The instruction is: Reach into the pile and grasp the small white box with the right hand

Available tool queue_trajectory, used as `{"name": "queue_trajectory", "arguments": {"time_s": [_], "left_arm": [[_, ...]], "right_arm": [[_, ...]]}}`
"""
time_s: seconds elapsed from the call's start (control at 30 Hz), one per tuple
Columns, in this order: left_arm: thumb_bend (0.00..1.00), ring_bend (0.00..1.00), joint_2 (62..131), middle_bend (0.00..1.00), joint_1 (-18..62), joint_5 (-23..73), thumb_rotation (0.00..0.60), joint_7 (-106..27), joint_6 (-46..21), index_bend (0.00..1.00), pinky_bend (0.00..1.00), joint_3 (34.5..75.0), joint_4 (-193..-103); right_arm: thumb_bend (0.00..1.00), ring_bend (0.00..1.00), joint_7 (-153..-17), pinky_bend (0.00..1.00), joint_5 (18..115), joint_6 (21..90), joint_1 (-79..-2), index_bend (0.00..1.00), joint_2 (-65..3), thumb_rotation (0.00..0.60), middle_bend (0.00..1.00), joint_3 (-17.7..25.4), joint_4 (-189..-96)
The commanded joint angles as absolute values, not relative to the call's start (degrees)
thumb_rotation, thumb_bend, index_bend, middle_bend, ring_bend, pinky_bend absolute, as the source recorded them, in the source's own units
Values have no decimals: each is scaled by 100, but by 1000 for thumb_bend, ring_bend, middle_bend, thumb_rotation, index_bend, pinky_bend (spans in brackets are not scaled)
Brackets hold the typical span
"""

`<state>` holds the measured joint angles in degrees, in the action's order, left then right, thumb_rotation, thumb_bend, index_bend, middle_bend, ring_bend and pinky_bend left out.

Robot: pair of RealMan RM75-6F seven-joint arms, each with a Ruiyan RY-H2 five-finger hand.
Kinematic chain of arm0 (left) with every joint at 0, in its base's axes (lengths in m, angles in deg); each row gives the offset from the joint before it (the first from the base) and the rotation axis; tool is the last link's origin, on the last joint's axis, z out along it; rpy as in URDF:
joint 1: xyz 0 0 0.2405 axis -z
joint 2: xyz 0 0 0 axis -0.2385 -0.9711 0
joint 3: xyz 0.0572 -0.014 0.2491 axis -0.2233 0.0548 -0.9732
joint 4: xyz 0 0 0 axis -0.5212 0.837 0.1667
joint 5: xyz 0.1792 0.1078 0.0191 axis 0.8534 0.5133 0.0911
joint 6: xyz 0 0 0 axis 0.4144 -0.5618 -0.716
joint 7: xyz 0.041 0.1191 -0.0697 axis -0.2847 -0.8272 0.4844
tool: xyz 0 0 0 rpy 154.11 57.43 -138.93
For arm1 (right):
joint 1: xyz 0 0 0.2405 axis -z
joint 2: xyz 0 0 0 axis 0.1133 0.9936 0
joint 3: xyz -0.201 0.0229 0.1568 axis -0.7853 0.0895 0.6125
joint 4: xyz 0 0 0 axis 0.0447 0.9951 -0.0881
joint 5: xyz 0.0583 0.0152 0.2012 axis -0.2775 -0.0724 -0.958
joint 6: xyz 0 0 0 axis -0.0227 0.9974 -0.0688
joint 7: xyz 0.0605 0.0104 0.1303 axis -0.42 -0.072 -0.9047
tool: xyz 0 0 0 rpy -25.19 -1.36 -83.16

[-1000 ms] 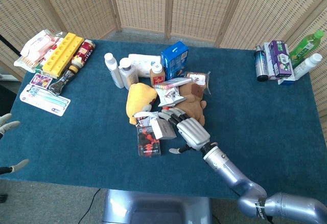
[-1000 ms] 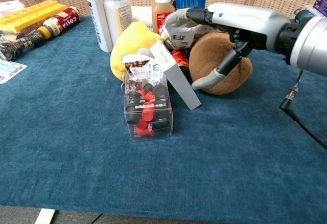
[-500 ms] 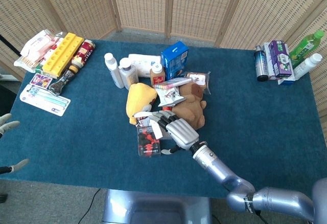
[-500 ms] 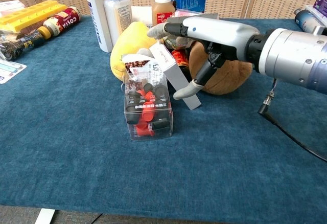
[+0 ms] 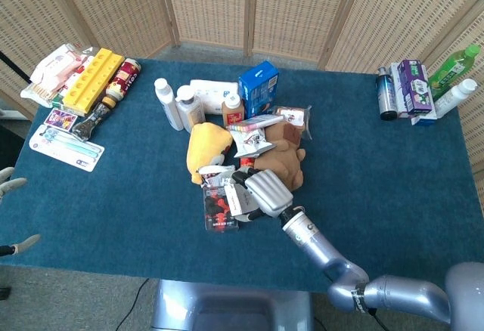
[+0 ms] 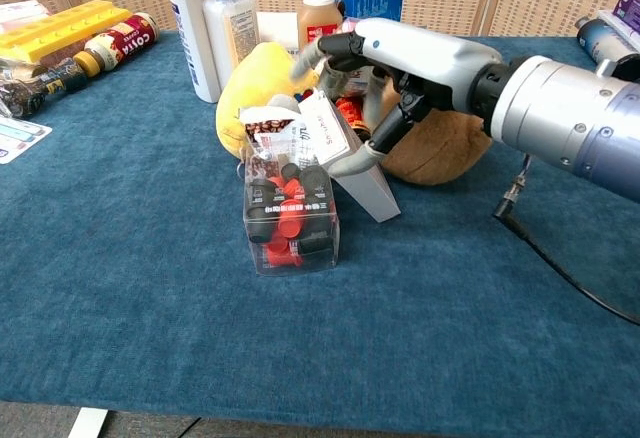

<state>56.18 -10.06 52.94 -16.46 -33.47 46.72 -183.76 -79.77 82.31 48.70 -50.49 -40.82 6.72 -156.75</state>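
The small white box (image 6: 352, 163) leans tilted in the pile against a clear case of red and black pieces (image 6: 290, 213); it also shows in the head view (image 5: 236, 199). My right hand (image 6: 400, 63) wraps it: fingers curl over its upper end and the thumb presses its lower side. From above, the right hand (image 5: 266, 190) covers part of the box. A yellow plush (image 6: 262, 83) lies behind the box and a brown plush (image 6: 440, 148) sits under my forearm. My left hand (image 5: 7, 186) shows only at the left edge, fingers apart, holding nothing.
White bottles (image 5: 178, 104), a white-capped brown bottle (image 5: 232, 108) and a blue carton (image 5: 258, 88) stand behind the pile. Bottles and boxes (image 5: 423, 85) crowd the back right corner. A yellow tray (image 5: 92, 80) and packets lie at the back left.
My right hand slid left from the brown plush onto the white box, and fingers and thumb closed around it. The box tipped slightly. The left hand stayed put.
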Motion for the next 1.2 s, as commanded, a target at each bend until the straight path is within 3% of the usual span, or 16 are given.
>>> {"name": "queue_trajectory", "arguments": {"time_s": [0.03,0.4,0.83,1.2], "left_arm": [[0,0,5609,0,-1017,5308,600,-1635,-3365,182,0,4667,-18378],[0,0,5588,0,-1029,5302,600,-1540,-3397,181,0,4679,-18355],[0,0,5561,0,-1066,5403,600,-1440,-3480,181,0,4653,-18370],[0,0,5566,0,-1044,5422,600,-1395,-3461,181,0,4653,-18354]], "right_arm": [[0,436,-8042,611,8289,4932,-5030,398,-4126,600,764,632,-15622],[0,487,-7751,632,8382,5224,-4975,451,-3747,600,818,747,-16268],[0,497,-6701,633,7861,5446,-5102,454,-2916,600,829,1398,-17874],[0,498,-6095,633,7295,5574,-5350,452,-2724,600,829,1711,-18482]]}}
